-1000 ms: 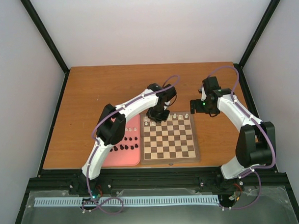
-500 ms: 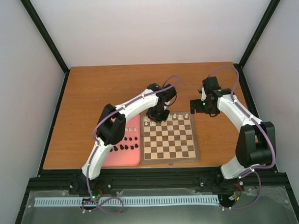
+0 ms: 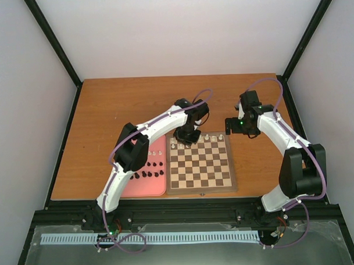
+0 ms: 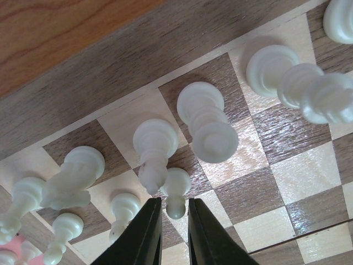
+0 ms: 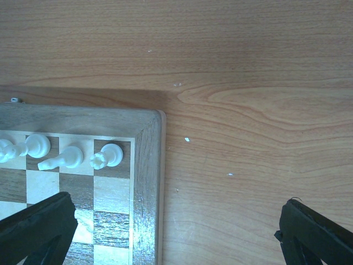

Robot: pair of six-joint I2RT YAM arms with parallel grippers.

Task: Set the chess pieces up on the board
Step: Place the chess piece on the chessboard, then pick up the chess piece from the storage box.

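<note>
Seen from above, nothing has visibly moved since a second ago. The left gripper (image 4: 175, 204) is barely parted, its tips either side of a white pawn (image 4: 176, 186) standing on the board (image 4: 309, 165). The right gripper (image 5: 174, 229) hangs wide open over the tabletop (image 5: 248, 66), with the board's corner to its left.

Pieces (image 3: 207, 137) on board (image 3: 201, 190) — tray (image 3: 138, 189) (left).

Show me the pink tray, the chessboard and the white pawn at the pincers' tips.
pink tray (image 3: 145, 187): top view, its bare near part.
chessboard (image 3: 201, 169): top view, a bare middle square.
white pawn (image 4: 176, 187): left wrist view, its round head.
</note>
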